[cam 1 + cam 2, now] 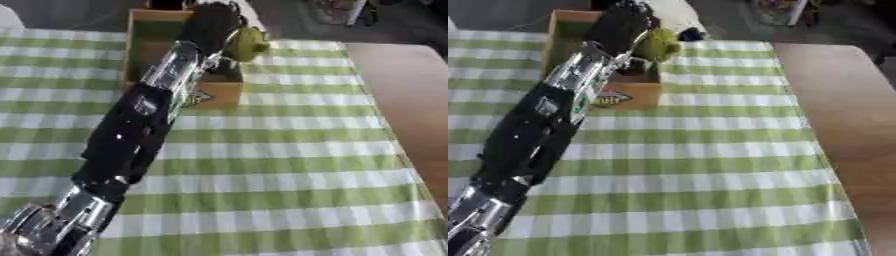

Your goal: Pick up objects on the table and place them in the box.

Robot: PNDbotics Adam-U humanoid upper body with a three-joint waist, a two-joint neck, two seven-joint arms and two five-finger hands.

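Left hand [213,22] holds green object [246,44] above the box [140,37]

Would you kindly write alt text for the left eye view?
The robot's left hand holds a yellow-green object at the right edge of a wooden box, which stands on a green-and-white striped tablecloth.

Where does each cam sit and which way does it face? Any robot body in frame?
Left eye view: in the head, looking down over the green checked tablecloth toward the wooden box; the left arm runs from the lower left up to the box.
Right eye view: same head, same downward look, seen slightly from the right; the box sits further left in frame and more bare table shows.
Shared: the left hand over the box with a yellow-green object beside it. No right hand shows.
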